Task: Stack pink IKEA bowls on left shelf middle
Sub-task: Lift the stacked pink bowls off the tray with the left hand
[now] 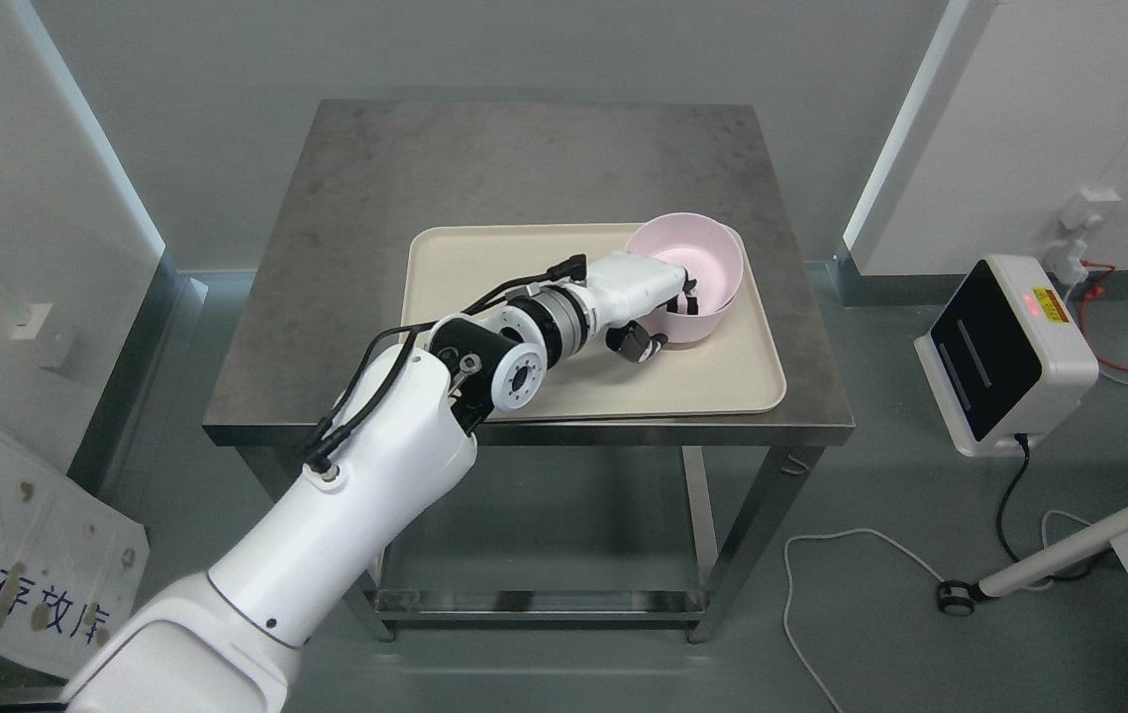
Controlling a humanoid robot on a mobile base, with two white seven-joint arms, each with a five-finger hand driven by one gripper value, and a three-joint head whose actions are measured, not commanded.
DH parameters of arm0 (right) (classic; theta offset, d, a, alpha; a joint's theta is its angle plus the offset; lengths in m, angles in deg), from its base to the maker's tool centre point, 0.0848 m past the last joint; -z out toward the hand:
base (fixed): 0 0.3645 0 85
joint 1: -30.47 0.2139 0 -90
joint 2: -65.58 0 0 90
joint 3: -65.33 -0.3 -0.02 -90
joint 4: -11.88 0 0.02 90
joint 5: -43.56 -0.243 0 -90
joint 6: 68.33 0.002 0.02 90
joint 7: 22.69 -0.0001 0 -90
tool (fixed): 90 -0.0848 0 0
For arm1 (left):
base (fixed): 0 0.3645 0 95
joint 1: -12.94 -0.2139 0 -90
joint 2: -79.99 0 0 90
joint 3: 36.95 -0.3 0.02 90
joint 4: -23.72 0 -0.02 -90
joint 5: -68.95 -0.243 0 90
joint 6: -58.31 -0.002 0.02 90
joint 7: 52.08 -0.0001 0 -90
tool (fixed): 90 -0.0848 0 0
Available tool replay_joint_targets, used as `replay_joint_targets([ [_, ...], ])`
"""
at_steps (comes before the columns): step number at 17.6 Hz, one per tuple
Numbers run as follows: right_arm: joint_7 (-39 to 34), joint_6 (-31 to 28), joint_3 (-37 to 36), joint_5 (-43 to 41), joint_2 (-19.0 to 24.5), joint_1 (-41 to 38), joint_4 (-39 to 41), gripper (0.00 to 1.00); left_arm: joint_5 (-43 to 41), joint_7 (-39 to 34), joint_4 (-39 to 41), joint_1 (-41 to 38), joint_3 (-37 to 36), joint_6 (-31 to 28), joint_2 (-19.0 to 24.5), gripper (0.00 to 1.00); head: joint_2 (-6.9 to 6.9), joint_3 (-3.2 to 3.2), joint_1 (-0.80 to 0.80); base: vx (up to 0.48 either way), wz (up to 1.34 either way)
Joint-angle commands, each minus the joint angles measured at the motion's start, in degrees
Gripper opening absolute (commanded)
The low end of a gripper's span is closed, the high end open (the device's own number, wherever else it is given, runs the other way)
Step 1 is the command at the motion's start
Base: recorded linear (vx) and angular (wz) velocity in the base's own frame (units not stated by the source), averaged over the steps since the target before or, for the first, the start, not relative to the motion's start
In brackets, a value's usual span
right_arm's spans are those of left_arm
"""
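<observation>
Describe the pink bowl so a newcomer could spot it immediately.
Find the dark metal table in the middle of the room, then the beige tray on it. The pink bowl sits in the tray's far right corner, gripped at its rim by the left hand.

One head camera, looking steeply down and forward.

You see everything from above the robot's own shoulder line: the left arm rises from the lower left corner and reaches away from you, the metal counter sits mid-frame at a middle distance with all its top visible, and the floor shows around and beneath it. No second view is given to compare.
</observation>
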Motion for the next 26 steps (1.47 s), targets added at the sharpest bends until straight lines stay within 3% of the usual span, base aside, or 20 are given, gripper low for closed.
replay_joint_targets([
  [1, -0.05, -0.01, -0.53, 0.44, -1.0, 0.0, 0.0, 1.0, 0.32, 0.33, 1.0, -0.02, 9.55, 4.23, 1.0, 0.08, 0.0, 0.0, 0.0, 0.0, 0.0],
  [3, -0.05, -0.01, -0.53, 0.44, -1.0, 0.0, 0.0, 1.0, 0.41, 0.94, 2.76, -0.45, 14.46, 7.75, 1.0, 0.01, 0.0, 0.0, 0.0, 0.0, 0.0],
  [11, -0.05, -0.01, -0.53, 0.44, -1.0, 0.0, 0.0, 1.0, 2.08, 6.13, 15.41, -5.28, 24.33, 11.98, 1.0, 0.0, 0.0, 0.0, 0.0, 0.0, 0.0],
  [15, -0.05, -0.01, -0.53, 0.44, -1.0, 0.0, 0.0, 1.0, 2.08, 6.48, 22.09, -12.13, 28.46, 21.11, 1.0, 0.0, 0.0, 0.0, 0.0, 0.0, 0.0],
  [21, -0.05, -0.01, -0.61, 0.44, -1.0, 0.0, 0.0, 1.0, 2.78, 6.57, 23.16, -14.87, 35.05, 29.03, 1.0, 0.01, 0.0, 0.0, 0.0, 0.0, 0.0],
  [26, -0.05, -0.01, -0.61, 0.44, -1.0, 0.0, 0.0, 1.0, 5.07, 6.48, 24.47, -17.58, 35.67, 31.15, 1.0, 0.02, 0.0, 0.0, 0.0, -0.002, 0.0],
])
